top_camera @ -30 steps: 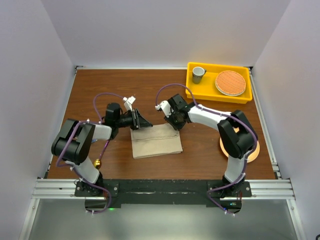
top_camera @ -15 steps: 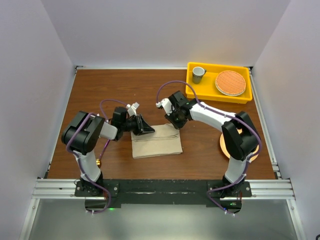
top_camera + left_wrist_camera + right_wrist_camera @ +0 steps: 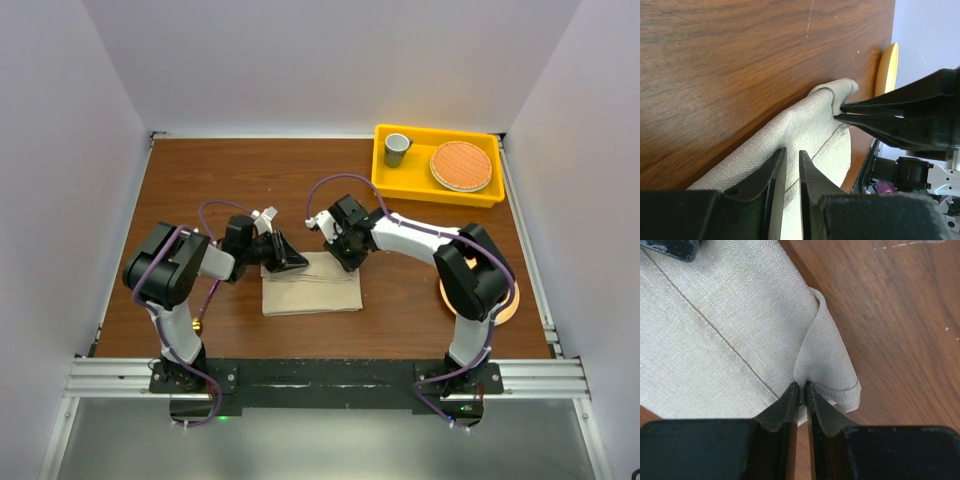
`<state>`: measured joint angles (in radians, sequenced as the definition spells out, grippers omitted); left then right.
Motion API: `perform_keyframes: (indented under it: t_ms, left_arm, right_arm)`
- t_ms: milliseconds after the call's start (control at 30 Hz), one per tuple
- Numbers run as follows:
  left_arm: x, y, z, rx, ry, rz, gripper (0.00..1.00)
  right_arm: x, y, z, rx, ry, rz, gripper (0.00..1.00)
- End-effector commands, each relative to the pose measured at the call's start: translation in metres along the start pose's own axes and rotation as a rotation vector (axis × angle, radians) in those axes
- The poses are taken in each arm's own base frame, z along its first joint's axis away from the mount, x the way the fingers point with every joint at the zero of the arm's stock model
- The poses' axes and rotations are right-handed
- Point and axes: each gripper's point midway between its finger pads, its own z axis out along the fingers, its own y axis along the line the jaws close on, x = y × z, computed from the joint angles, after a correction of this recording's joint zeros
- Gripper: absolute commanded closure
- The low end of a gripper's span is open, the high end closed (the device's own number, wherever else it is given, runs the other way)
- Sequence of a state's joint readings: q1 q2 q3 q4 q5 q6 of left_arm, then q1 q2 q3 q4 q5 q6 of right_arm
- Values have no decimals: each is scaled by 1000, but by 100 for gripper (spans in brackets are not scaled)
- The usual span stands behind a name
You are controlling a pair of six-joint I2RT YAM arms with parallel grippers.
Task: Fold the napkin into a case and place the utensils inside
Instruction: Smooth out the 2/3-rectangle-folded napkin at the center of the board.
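Napkin (image 3: 312,288), where is it now?

It lies on the bench (image 3: 200,180), folded to a rectangle, about in the middle and between my two arms. The far edge is lifted from the wood; the rest lies flat.

And your left gripper (image 3: 792,155)?

It is near the middle of the napkin's far edge. In the left wrist view the two fingers stand almost together, and the raised cloth edge runs in between them, so I say it is slightly open over the napkin.

The right gripper (image 3: 802,386)?

It is at the far right corner. In the right wrist view I see the fingers pressed together on a small fold of the cloth, and the corner curls over just beside them. So it pinches the napkin.

Are the two grippers touching?

No, they are apart, with the lifted edge as a ridge from one to the other.

What else is on the bench?

A yellow tray (image 3: 436,193) stands at the far right corner, with a cup (image 3: 397,148) and a round woven mat (image 3: 461,165) inside. A peach plate (image 3: 513,303) lies at the right, partly hidden under my right arm.
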<state>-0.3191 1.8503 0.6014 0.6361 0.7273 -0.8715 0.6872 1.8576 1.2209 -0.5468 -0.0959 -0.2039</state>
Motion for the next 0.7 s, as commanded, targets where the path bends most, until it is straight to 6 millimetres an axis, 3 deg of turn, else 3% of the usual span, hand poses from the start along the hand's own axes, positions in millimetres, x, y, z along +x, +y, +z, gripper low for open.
perform_keyframes:
  t_ms: [0, 167, 333, 667]
  left_arm:
    - [-11, -34, -8, 119, -37, 99, 77]
    - [-16, -62, -13, 202, -49, 140, 76]
    - [-16, -79, 4, 251, -52, 124, 77]
    - [-10, -81, 43, 254, -35, 59, 81]
  right_arm:
    - [26, -6, 17, 34, 57, -35, 86]
    - [33, -7, 17, 32, 30, -72, 87]
    - [27, -5, 12, 22, -27, -97, 86]
    - [24, -10, 7, 30, -68, -95, 86]
